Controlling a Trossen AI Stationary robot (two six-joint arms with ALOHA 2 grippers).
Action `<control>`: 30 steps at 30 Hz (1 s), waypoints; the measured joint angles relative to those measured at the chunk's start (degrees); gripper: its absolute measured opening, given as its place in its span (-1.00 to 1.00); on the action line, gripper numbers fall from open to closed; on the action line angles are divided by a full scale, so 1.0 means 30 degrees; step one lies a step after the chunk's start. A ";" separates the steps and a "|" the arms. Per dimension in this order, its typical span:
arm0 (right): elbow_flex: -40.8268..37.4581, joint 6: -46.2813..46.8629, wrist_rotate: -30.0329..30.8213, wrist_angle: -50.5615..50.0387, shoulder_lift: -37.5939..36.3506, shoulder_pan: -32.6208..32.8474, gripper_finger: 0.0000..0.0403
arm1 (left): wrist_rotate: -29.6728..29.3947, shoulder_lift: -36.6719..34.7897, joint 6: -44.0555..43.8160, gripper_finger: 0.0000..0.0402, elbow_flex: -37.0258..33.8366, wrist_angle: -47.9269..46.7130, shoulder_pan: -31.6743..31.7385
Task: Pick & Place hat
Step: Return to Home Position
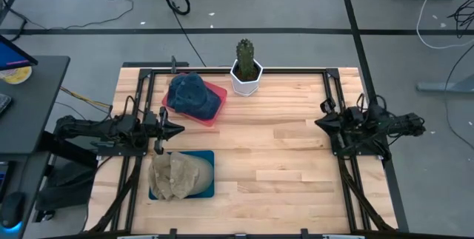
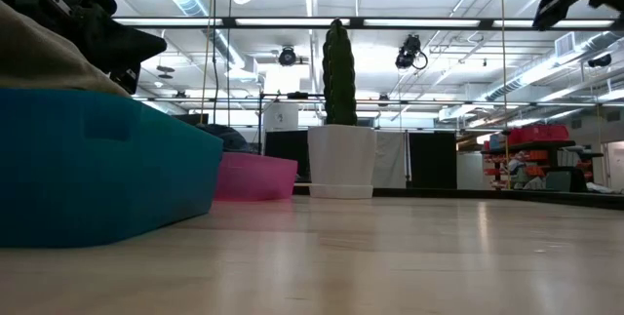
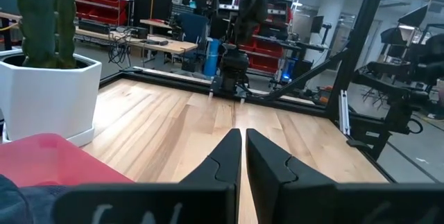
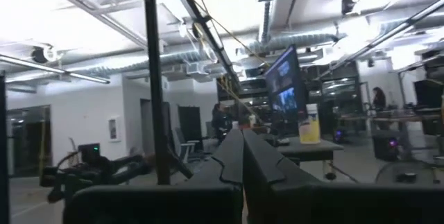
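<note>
Already in the blue bin (image 1: 209, 155) on the left side of the bench (image 1: 281, 165) lies the brown cap (image 1: 180, 176). It is crumpled and fills most of the bin. Its long axis runs along the bin's longer side, left to right across the bench; I cannot tell which way its brim points. Farther back on the same side, the red bin (image 1: 219, 91) sits askew with a dark blue cap (image 1: 192, 95) heaped in it. The heap reads as one mound, and its brim cannot be made out.

Between the two bins, above the bench, hangs the left gripper (image 1: 178, 128). It points level toward the bench's middle, with its fingers (image 3: 225, 156) drawn together to a thin slit and holding nothing. The left arm (image 1: 96, 129) lies folded low and horizontal over the left rail.

Beside the red bin, at the back edge, stands a white pot (image 1: 246, 78) with a cactus (image 1: 245, 50).

On the far right, well apart from the bins, the right arm (image 1: 385, 124) is raised. The right gripper (image 1: 320, 123) points inward, its fingers pressed together and empty.
</note>
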 joint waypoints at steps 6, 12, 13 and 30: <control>-0.1696 0.0252 0.0002 0.1425 0.0000 -0.1025 -1.00 | -0.0007 0.0000 0.0015 -0.87 0.0000 0.0000 0.0000; -0.1900 0.0703 -0.0849 0.1091 0.0000 -0.2201 -1.00 | 0.0000 0.0000 -0.0002 -0.87 0.0000 -0.0004 0.0000; -0.1900 0.0709 -0.1054 0.1040 0.0000 -0.2375 -1.00 | 0.0000 0.0000 0.0006 -0.87 0.0000 -0.0003 0.0000; -0.1885 -0.2125 -0.3044 -0.5009 0.0000 -0.3095 -1.00 | 0.0000 0.0000 0.0009 -0.87 0.0000 -0.0007 0.0000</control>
